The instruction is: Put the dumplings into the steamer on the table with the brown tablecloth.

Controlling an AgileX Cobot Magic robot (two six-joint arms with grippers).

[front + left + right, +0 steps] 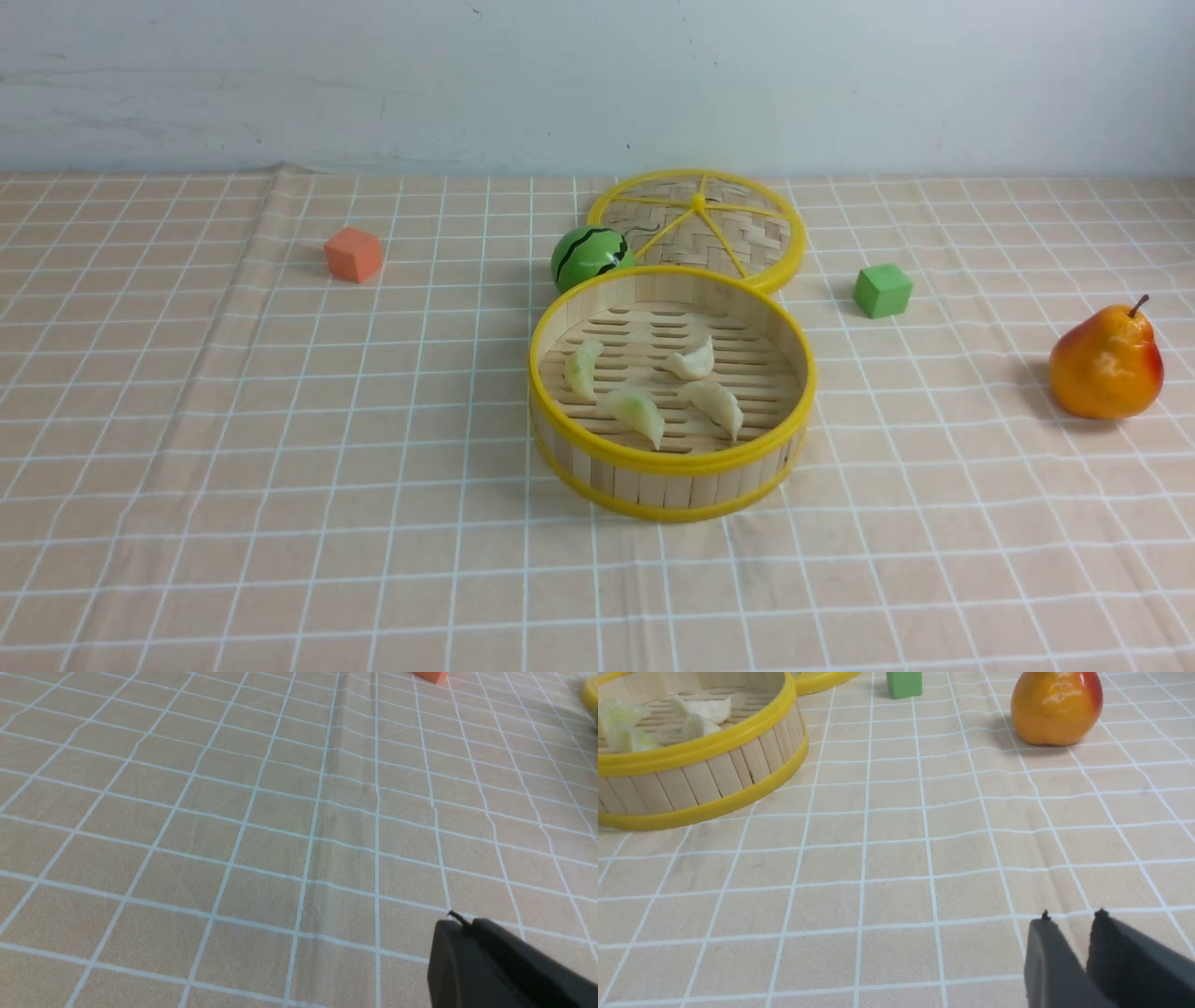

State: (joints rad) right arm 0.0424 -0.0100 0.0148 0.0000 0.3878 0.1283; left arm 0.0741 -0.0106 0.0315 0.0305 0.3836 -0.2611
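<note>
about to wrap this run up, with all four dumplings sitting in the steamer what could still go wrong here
1. The steamer sits tilted, its far edge apparently propped on the lid behind it; a nudge could drop it and jostle the dumplings.
2. The toy watermelon rests right against the steamer's far wall and may roll if it shifts.
3. The right pincer is slightly open and well clear of the cloth; it might snag a crease only if lowered.

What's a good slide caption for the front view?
Four dumplings lie in the bamboo steamer, its lid behind.
</note>
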